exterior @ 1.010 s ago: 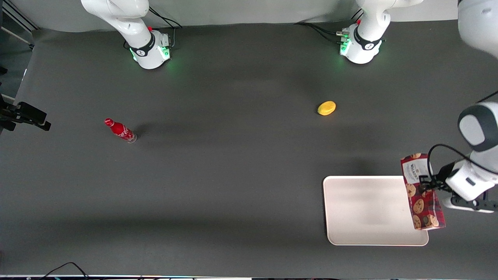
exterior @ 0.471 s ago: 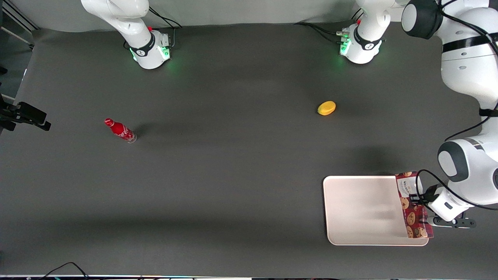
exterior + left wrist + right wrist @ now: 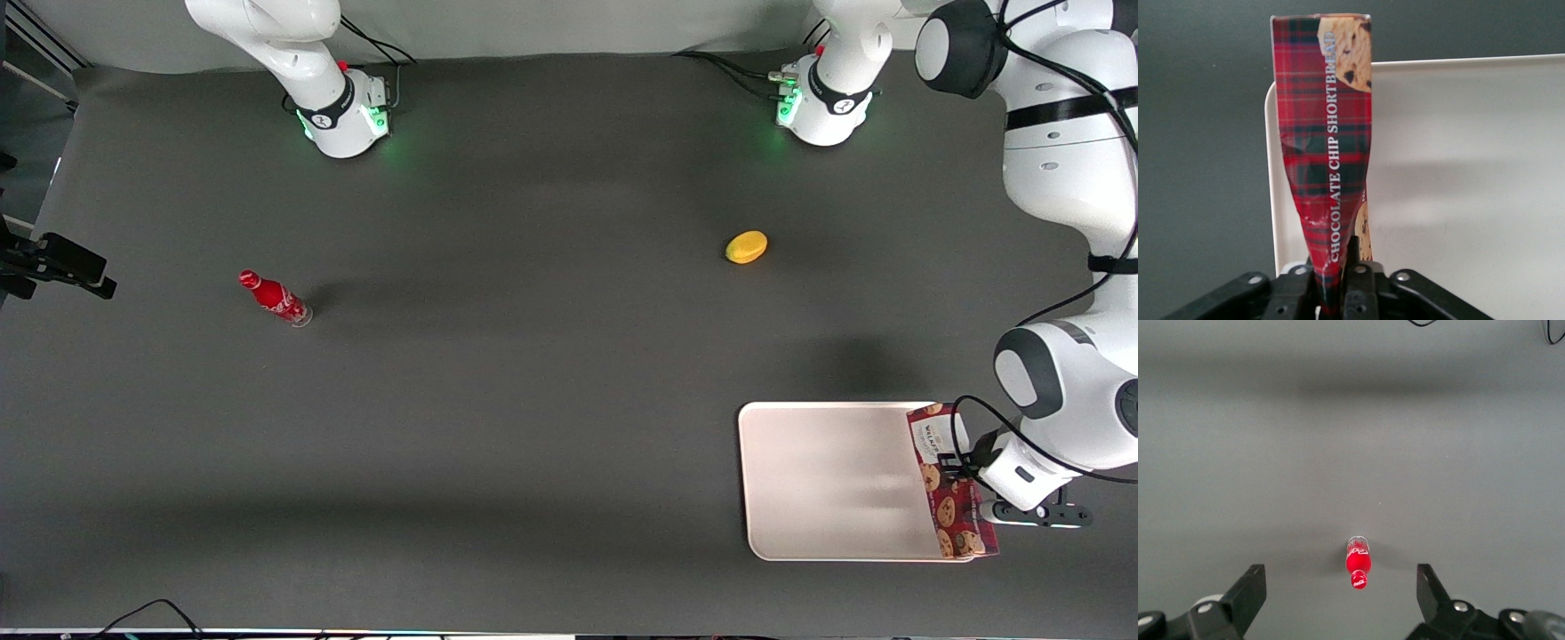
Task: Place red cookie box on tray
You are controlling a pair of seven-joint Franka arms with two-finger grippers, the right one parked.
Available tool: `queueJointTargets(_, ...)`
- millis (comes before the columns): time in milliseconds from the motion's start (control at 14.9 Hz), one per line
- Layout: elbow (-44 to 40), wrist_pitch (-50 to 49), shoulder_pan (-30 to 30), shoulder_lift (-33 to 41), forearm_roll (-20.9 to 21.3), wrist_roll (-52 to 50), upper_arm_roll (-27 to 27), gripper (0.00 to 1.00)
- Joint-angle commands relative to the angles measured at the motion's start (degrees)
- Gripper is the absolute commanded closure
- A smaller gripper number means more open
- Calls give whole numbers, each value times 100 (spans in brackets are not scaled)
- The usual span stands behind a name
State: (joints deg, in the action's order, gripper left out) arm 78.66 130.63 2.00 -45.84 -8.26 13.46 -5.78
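The gripper [image 3: 958, 469] pinched tight on one red cookie box [image 3: 949, 481] over the single tray's [image 3: 831, 480] edge, with one bottle [image 3: 275, 299] and one lemon [image 3: 746, 247] well apart.

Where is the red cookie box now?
The red cookie box is pinched in the end effector at the tray edge toward the working arm's end of the table.
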Motion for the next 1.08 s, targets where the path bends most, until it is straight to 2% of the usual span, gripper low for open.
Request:
queueJointTargets(0, 52, 189, -7, 74, 26, 156, -81, 0)
queueJointTargets(202, 158, 253, 64, 303, -79, 148, -81, 0)
queueJointTargets(404, 674, 86, 90, 1074, -88, 95, -46, 0)
queueJointTargets(740, 730, -1591, 108, 2147, -80, -660, 7, 0)
queueJointTargets(875, 712, -2345, 117, 2613, 130, -913, 347, 0)
queueJointTargets(1010, 721, -3032, 108, 3105, 482, -1616, 507, 0)
